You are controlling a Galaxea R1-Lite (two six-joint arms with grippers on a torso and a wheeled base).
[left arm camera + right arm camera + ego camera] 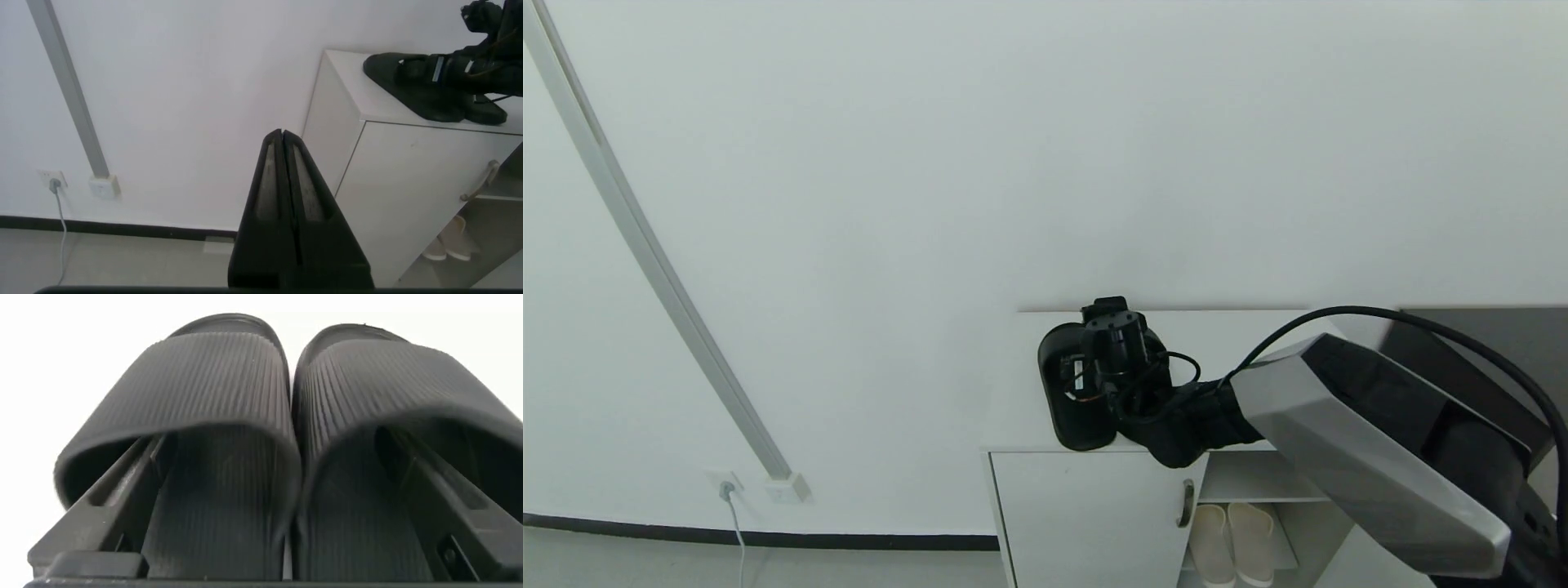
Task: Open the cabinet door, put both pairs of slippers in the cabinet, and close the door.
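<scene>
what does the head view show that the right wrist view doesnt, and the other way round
Head view adds: the white cabinet with its left door shut, white slippers inside its open right side, a wall socket. Right wrist view adds: the right gripper's fingers under the ribbed straps, one in each slipper. Both: the black slippers.

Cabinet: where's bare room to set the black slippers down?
Free: the upper shelf in the white cabinet's open right bay, bare where visible, above the pair of cream slippers. The cabinet top's back right strip is bare too. Crowded: the top's front left, under the pair of black ribbed rubber slippers; the lower shelf, mostly taken.
</scene>
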